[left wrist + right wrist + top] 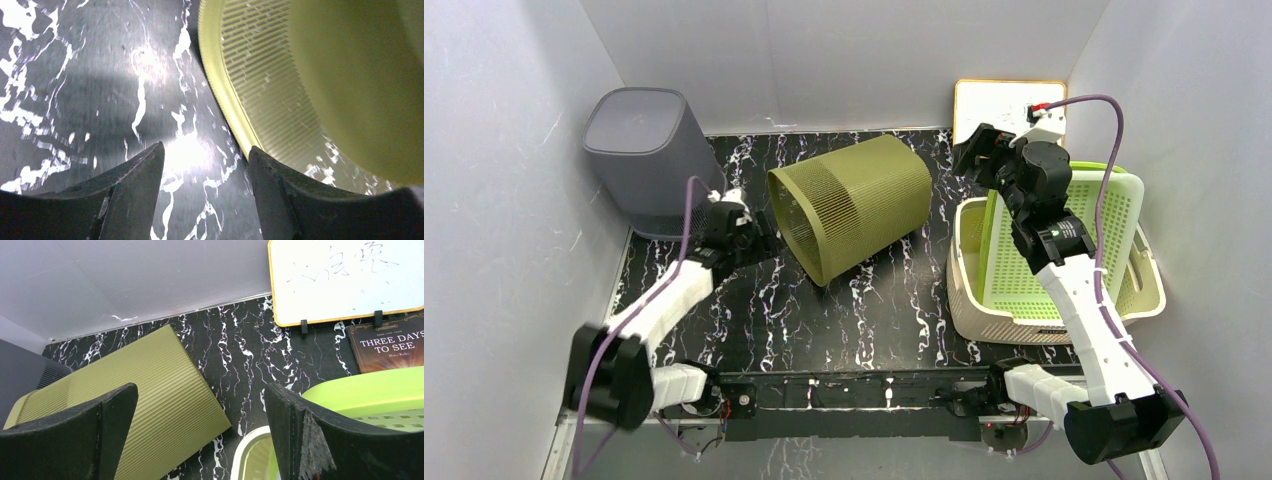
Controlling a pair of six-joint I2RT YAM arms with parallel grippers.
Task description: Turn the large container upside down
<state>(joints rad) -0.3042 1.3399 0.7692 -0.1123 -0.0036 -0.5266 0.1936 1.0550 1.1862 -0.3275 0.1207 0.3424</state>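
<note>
The large container is an olive-green ribbed bin (pixel 864 200) lying on its side in the middle of the black marble table, its open mouth facing the left front. My left gripper (pixel 759 245) is open and low over the table, just left of the bin's rim. In the left wrist view the rim (pixel 220 95) runs just past the right fingertip, and the gripper (pixel 205 160) holds nothing. My right gripper (pixel 972 150) is open and raised to the right of the bin's closed end. In the right wrist view, the gripper (pixel 200 405) looks down on the bin (pixel 150 385).
A grey bin (pixel 644 150) stands at the back left corner. A cream basket (pixel 984 300) with a lime-green basket (pixel 1044 240) tilted in it sits at the right. A whiteboard (pixel 1004 100) and a book (pixel 390 345) are at the back right.
</note>
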